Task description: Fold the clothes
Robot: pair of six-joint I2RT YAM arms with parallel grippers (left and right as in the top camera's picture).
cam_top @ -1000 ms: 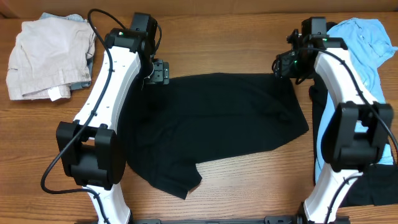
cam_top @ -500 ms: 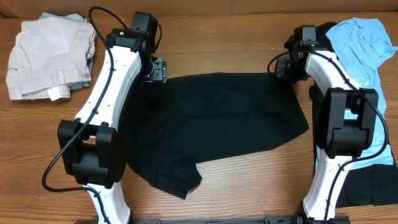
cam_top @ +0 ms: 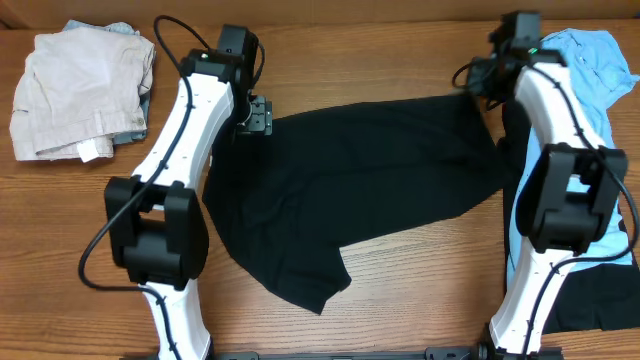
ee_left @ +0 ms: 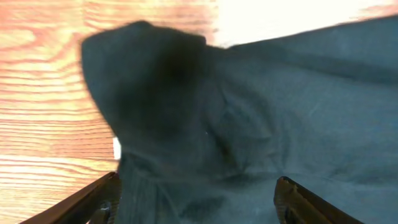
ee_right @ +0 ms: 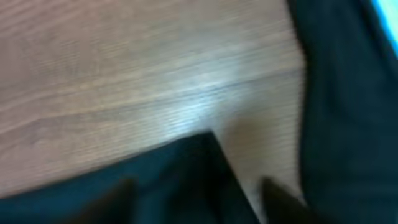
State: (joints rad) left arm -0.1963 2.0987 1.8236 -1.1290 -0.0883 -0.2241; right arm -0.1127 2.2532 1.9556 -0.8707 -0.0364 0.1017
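A large black garment point(cam_top: 370, 190) of the clothes lies spread across the middle of the table. My left gripper point(cam_top: 258, 116) sits at its far left corner. In the left wrist view the jaws point(ee_left: 199, 199) stand wide apart and open, with the black fabric point(ee_left: 249, 112) lying between them and a small white label point(ee_left: 116, 148) at its edge. My right gripper point(cam_top: 482, 80) is at the far right corner. The blurred right wrist view shows its gripper point(ee_right: 199, 199) open over a black corner point(ee_right: 180, 168). A light blue shirt point(cam_top: 600, 70) lies at the far right.
A folded beige pile point(cam_top: 80, 95) sits at the back left. Another black piece point(cam_top: 600, 300) lies under the right arm's base, near the front right edge. Bare wooden table point(cam_top: 420, 290) shows in front of the black garment.
The black garment has shifted to the right, its far right corner drawn toward the back. The right gripper moved back and right and went from shut to open. The left arm shifted slightly right.
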